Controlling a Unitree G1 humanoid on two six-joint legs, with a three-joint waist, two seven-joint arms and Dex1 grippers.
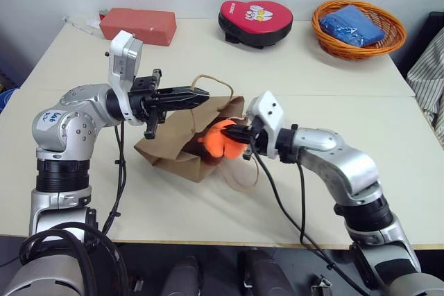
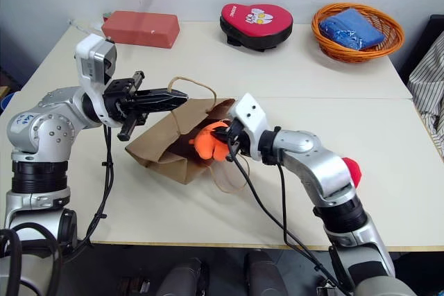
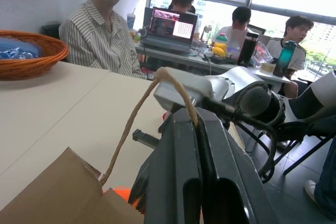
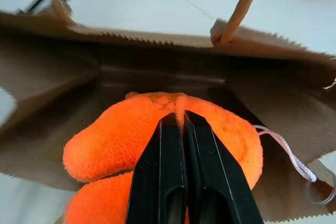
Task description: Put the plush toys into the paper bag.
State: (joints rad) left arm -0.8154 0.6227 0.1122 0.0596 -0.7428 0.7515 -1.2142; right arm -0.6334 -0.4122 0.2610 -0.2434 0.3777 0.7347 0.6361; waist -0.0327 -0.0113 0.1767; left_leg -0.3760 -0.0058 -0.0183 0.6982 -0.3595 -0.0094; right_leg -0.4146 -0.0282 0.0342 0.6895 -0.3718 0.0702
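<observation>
- The right gripper (image 1: 241, 133) is seen clamped tight on the orange plush toy (image 1: 220, 140), which is held right at the mouth of the paper bag (image 1: 182, 142).
- The left gripper (image 1: 193, 96) is pinched together on a twine handle (image 1: 216, 82), so the bag's top edge is lifted.
- The bag is lying on its side on the table (image 1: 333, 67).
- A red ball plush (image 2: 352, 169) is glimpsed beside the right forearm.
- The red block (image 1: 138, 25), heart-shaped pad (image 1: 255, 21) and orange basket (image 1: 359, 28) are lined along the far edge.

Brown paper bag (image 1: 177, 145) w/ tan twine handles; bright orange plush (image 1: 223, 140); red round plush (image 2: 352, 169); red brick block (image 1: 138, 25); orange basket (image 1: 358, 45), blue contents.
</observation>
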